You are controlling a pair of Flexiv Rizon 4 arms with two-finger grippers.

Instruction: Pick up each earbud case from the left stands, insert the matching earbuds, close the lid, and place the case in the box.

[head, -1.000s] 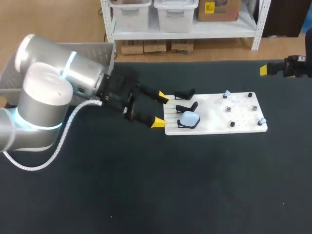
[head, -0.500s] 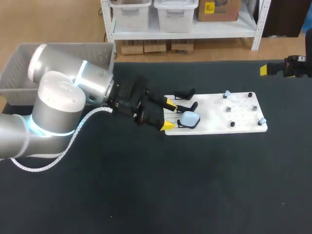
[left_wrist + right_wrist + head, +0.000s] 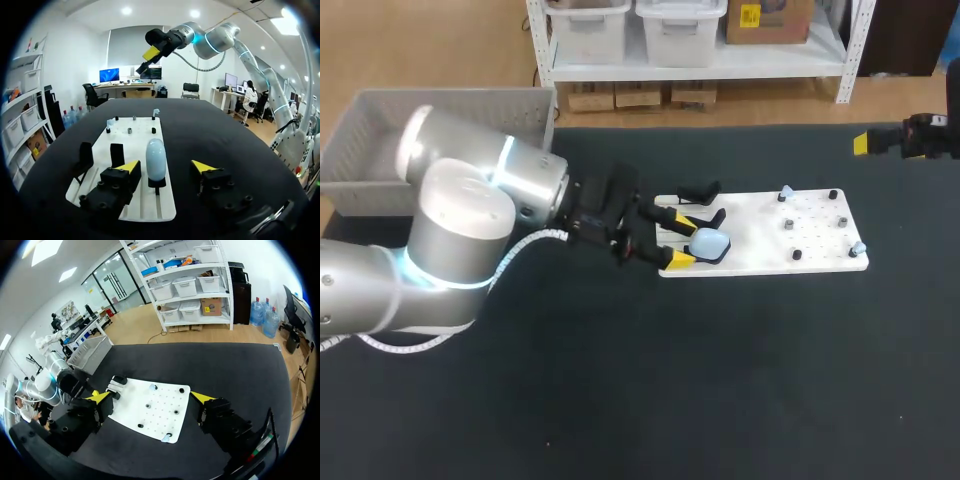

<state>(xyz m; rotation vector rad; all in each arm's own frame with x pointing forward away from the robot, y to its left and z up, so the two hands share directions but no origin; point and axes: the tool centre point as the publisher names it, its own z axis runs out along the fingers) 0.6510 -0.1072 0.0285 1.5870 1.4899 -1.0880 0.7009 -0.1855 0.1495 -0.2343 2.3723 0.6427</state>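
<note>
the pale blue earbud case (image 3: 155, 159) stands on end on its black stand (image 3: 156, 183) between the wide-spread fingers (image 3: 129, 167) of the left gripper (image 3: 166, 167), nearer one finger, with no clear contact. it looks light, hard and glossy, likely slippery, so i'd pinch its broad flanks at mid-height. a second ago the gripper hung short of the white board (image 3: 760, 235); now it straddles the case.

Black table (image 3: 720, 380); white, apparently pegged board (image 3: 817, 240)
</note>
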